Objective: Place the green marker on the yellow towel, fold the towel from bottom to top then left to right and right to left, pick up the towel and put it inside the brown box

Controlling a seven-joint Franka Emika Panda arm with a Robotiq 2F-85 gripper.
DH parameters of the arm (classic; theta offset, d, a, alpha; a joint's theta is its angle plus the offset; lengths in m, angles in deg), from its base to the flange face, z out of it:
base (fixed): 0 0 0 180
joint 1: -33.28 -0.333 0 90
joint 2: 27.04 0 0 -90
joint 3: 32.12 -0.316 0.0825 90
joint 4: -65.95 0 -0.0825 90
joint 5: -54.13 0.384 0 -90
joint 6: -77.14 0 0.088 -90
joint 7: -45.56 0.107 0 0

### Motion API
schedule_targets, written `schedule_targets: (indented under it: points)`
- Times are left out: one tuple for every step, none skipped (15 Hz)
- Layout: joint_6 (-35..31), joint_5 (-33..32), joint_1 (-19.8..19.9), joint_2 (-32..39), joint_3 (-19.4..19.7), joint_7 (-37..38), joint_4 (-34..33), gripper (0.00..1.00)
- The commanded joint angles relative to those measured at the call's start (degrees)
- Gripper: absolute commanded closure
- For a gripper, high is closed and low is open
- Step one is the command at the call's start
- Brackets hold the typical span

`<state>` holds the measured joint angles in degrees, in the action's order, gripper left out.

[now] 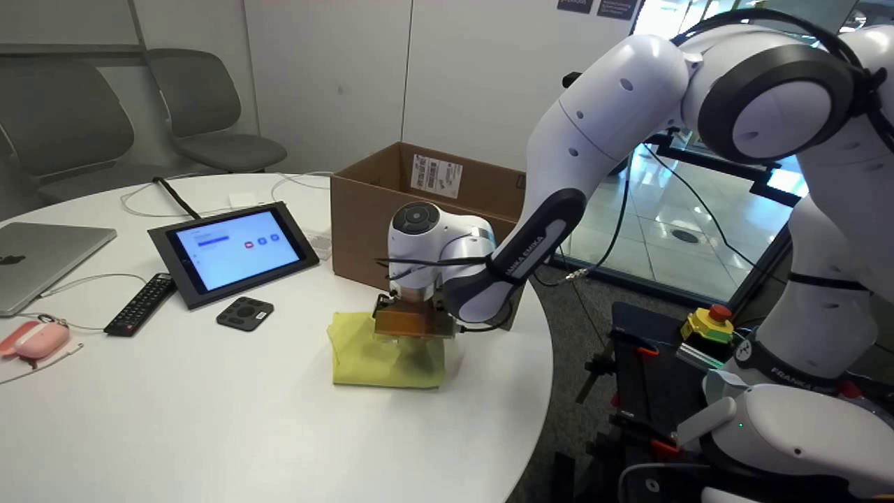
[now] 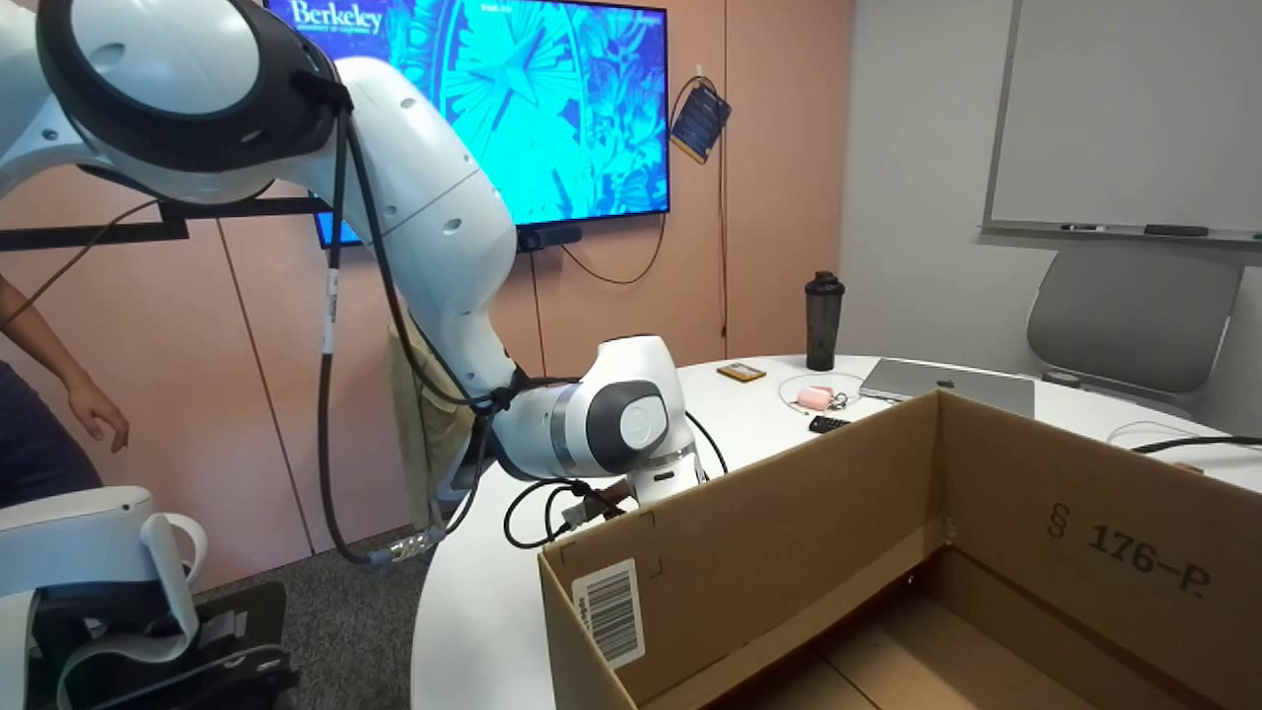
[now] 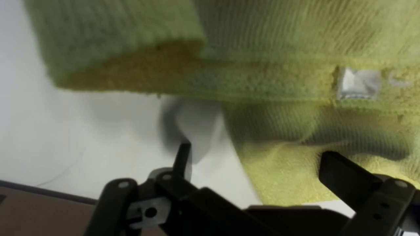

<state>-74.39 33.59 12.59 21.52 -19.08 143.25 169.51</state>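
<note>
Can see the towel [image 1: 370,362], folded, on the table [image 1: 230,412] near the box [image 1: 360,230] and under the gripper [image 3: 255,151], in an exterior view reaching out to the near left. Looks wider than deep there, with near edge running almost level; cannot tell the long axis. Can see jaws spread wide, gripping nothing, with one over the towel.

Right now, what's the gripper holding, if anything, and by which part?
Nothing is held: the gripper stands open over an edge of the yellow towel.
</note>
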Motion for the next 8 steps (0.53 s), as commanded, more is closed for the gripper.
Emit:
schedule_targets:
  points:
    - [0.92, 1.97, 0.61, 0.14, -0.16, -2.23, 0.26, 0.27]
    - [1.29, 2.11, 0.62, -0.09, -0.11, -2.27, 0.44, 0.33]
    - [1.44, 2.32, 0.76, -0.33, -0.20, -2.53, 0.55, 0.40]
    - [1.89, 2.34, 0.63, -0.32, -0.03, -2.44, 0.34, 0.49]
    - [1.98, 2.33, 0.67, -0.39, -0.04, -2.68, 0.23, 0.57]
    - [2.12, 2.26, 0.60, -0.46, 0.05, -2.70, 0.14, 0.64]
    - [2.16, 2.11, 0.45, -0.56, 0.19, -2.67, 0.09, 0.73]
    - [2.10, 2.04, 0.42, -0.66, 0.21, -2.77, 0.10, 0.79]
